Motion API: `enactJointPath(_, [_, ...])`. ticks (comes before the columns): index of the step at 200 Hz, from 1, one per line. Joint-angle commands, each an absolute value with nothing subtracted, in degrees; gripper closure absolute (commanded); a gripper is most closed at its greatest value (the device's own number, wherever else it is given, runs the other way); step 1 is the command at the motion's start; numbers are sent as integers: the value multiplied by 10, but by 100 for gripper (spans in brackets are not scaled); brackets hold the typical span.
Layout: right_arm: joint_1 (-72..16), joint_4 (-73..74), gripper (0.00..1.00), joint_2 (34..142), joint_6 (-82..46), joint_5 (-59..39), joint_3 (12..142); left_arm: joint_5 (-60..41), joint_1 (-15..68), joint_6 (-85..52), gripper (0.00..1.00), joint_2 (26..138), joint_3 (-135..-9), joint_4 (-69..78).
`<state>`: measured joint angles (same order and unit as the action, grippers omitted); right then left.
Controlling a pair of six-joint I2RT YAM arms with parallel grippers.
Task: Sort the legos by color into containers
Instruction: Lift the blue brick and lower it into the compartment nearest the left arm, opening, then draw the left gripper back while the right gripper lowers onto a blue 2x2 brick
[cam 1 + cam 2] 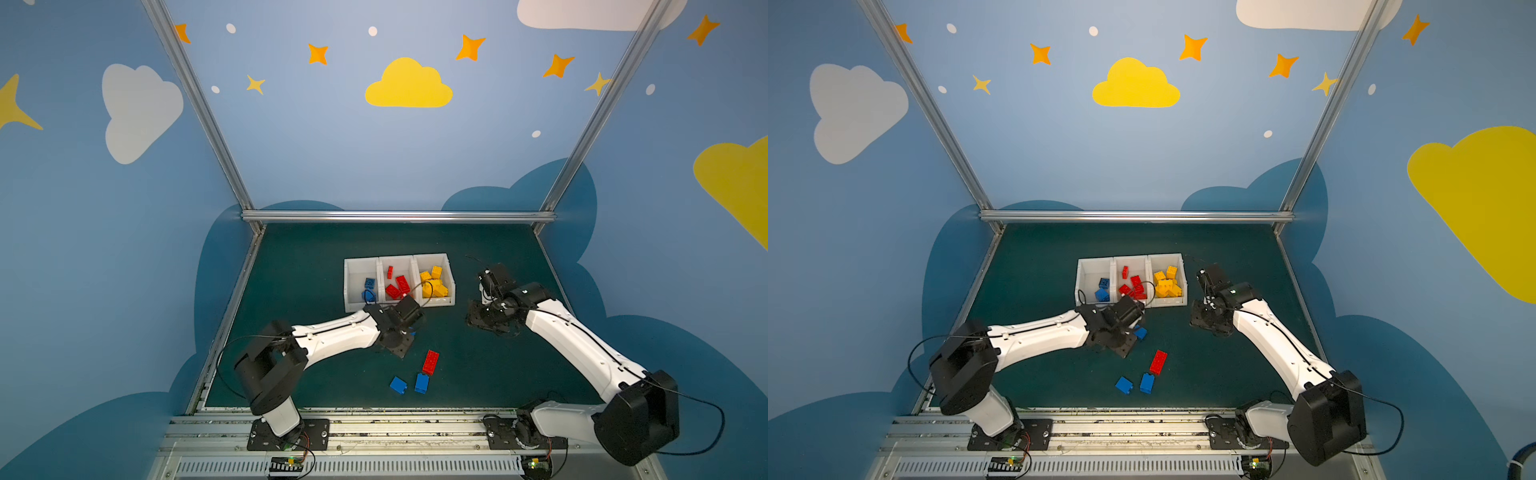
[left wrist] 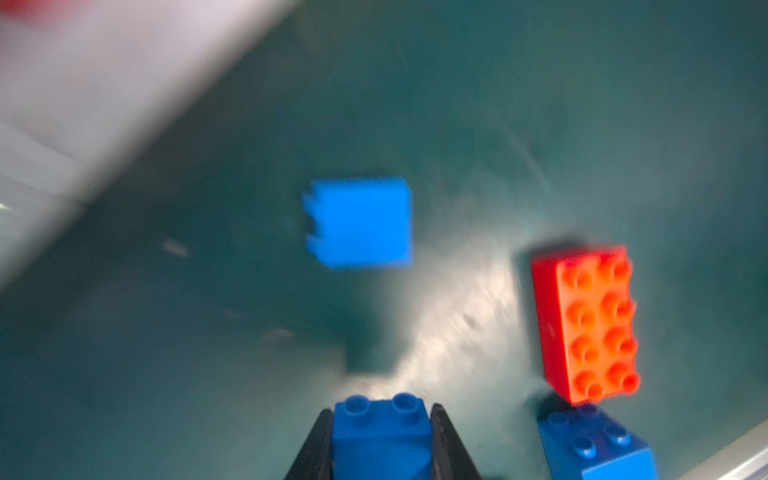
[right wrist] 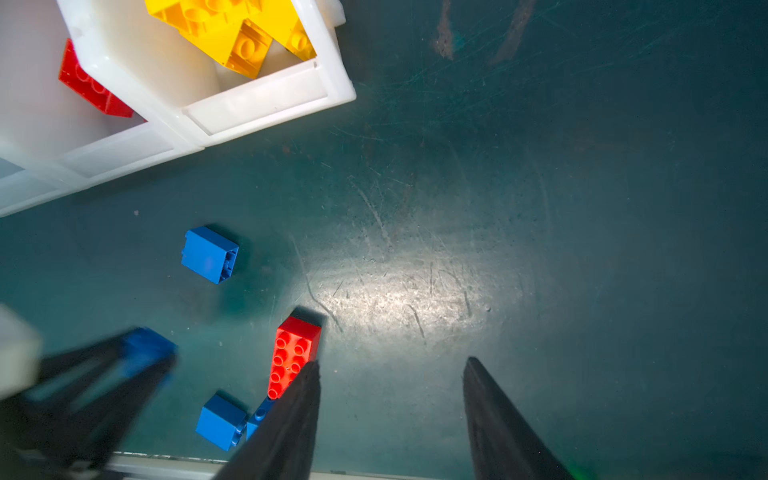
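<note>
Arms (image 1: 332,336) both stretched forward — left tool (image 2: 382,409) pinches blue brick (image 2: 381,444), right tool (image 3: 392,361) spread.

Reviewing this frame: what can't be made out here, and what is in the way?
- Left gripper: tips hidden under its own wrist in both top views; only the wrist views show it gripping a blue brick.
- Bins: smeared by motion blur in the left wrist view.
- Another blue brick: mostly covered by a finger of the right gripper in the right wrist view.

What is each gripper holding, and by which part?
Left gripper pinches a small blue studded plastic brick by opposite side walls; right gripper holds nothing.
</note>
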<state>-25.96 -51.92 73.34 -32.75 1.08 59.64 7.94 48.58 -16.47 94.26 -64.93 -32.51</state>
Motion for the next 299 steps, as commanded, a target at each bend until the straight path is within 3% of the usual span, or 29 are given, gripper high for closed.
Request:
enactJointPath(1, [-257, -538, 45, 722, -336, 20, 598, 86, 414, -113, 67, 920, -684, -323])
enactJointPath(51, [-258, -542, 45, 723, -337, 26, 604, 34, 267, -58, 66, 993, -781, -315])
enactJointPath(97, [-259, -545, 45, 729, -339, 24, 603, 29, 221, -51, 66, 1070, -830, -309])
enactJointPath(119, [-258, -545, 45, 728, -339, 23, 603, 30, 212, -52, 62, 1086, -841, -306])
enactJointPath(157, [-258, -545, 43, 735, -339, 20, 606, 34, 211, -55, 48, 1090, -846, -306])
enactJointPath(299, [-284, -538, 43, 759, -348, 10, 601, 15, 209, -76, 48, 1031, -809, -289])
